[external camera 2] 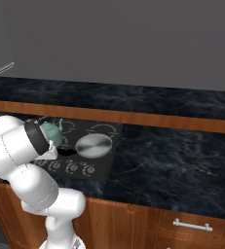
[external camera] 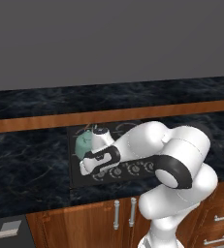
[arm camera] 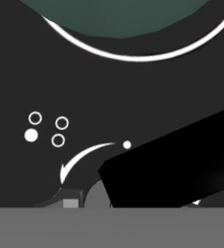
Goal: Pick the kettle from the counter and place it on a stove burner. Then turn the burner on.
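Note:
The mint-green kettle (external camera: 83, 143) (external camera 2: 51, 132) stands upright on the stove burner (arm camera: 133, 57) at the left of the black cooktop (external camera: 74, 180), with nothing holding it. In the hand view the kettle (arm camera: 133, 17) fills the top, inside the white ring. My gripper (external camera: 90, 170) points down at the row of knobs at the cooktop's front, just in front of the kettle. The pan's black handle crosses the lower right of the hand view beside a grey knob (arm camera: 97, 196). How wide the jaws stand is hidden.
A flat silver pan (external camera 2: 93, 145) lies on the cooktop to the right of the kettle. More knobs (external camera: 133, 168) (external camera 2: 73, 168) line the cooktop's front edge. The black marbled counter (external camera 2: 172, 160) runs to both sides, with wooden cabinet fronts (external camera: 99, 218) below.

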Controlling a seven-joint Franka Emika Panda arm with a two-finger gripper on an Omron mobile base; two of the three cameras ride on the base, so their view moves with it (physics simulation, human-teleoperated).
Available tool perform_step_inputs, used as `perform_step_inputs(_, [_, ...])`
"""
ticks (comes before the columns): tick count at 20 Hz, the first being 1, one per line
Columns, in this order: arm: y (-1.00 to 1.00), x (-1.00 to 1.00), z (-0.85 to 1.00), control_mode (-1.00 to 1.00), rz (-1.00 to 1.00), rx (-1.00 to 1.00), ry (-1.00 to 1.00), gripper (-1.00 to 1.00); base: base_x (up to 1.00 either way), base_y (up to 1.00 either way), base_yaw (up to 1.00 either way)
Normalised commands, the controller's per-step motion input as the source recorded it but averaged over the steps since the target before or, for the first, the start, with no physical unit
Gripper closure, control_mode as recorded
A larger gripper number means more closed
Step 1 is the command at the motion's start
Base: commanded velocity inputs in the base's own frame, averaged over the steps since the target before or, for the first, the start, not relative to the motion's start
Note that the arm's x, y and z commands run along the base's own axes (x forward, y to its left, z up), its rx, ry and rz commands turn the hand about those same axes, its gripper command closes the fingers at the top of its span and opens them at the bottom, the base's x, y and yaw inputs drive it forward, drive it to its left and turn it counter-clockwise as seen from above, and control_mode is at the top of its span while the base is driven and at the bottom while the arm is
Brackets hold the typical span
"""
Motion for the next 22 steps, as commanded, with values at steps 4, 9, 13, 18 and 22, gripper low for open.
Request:
perform_step_inputs(4, [0.0,-0.05,0.0,-1.0,0.0,0.0,0.0,1.0,0.0,0.0,0.0])
perform_step_inputs(9, [0.0,-0.23,0.0,-1.0,0.11,0.0,-0.01,1.0,0.0,0.0,0.0])
perform_step_inputs(13, [0.0,-0.29,0.0,-1.0,0.27,0.0,-0.01,1.0,0.0,0.0,0.0])
perform_step_inputs(18, [0.0,-0.39,-0.04,-1.0,0.36,0.0,0.0,1.0,0.0,0.0,0.0])
perform_step_inputs(22, [0.0,-0.42,-0.12,-1.0,0.38,0.0,0.0,1.0,0.0,0.0,0.0])
